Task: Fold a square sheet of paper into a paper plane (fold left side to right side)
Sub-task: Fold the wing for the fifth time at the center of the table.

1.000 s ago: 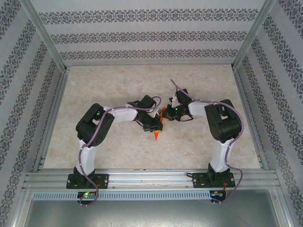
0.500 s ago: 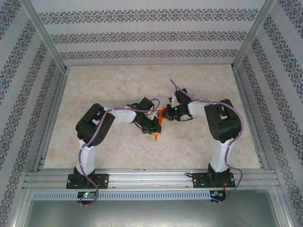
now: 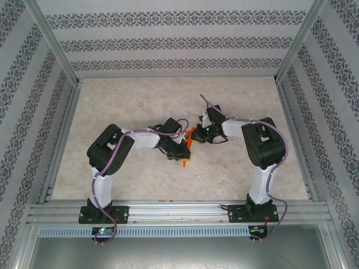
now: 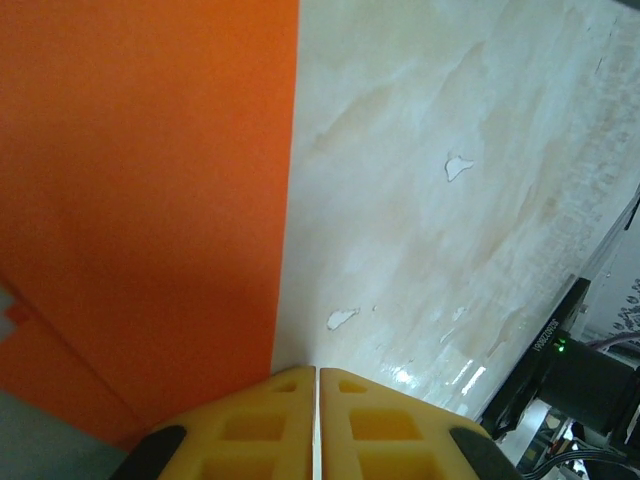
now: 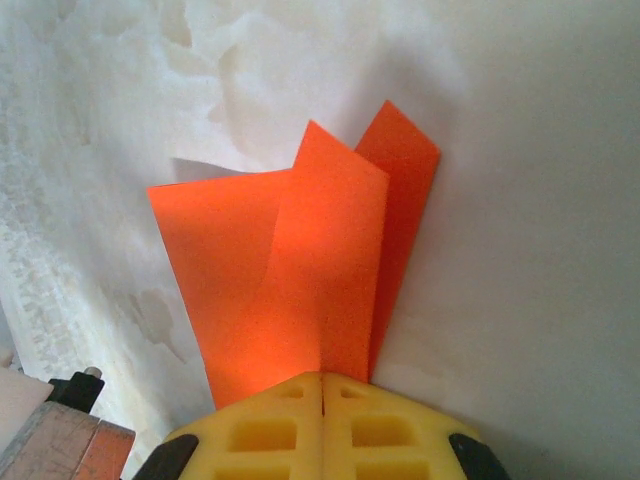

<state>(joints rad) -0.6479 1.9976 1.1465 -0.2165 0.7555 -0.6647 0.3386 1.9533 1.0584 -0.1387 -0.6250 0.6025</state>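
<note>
Left gripper (image 4: 316,374) shifted slightly left, nearly closed (hold unclear); right gripper (image 5: 322,380) clamps the paper plane (image 5: 300,270), which the 2 grippers largely hide from above.

You see the orange paper (image 4: 140,200) filling most of the view left of its own straight edge, which runs top to bottom. Right of that edge lies the pale marbled table (image 4: 450,260), chipped in two small spots. Below the paper, your left gripper (image 4: 316,378) has its yellow fingers nearly together, and the paper's edge slips behind the left one. At the lower corner farthest from the paper, a dark piece of hardware (image 4: 575,375) shows a green light.
</note>
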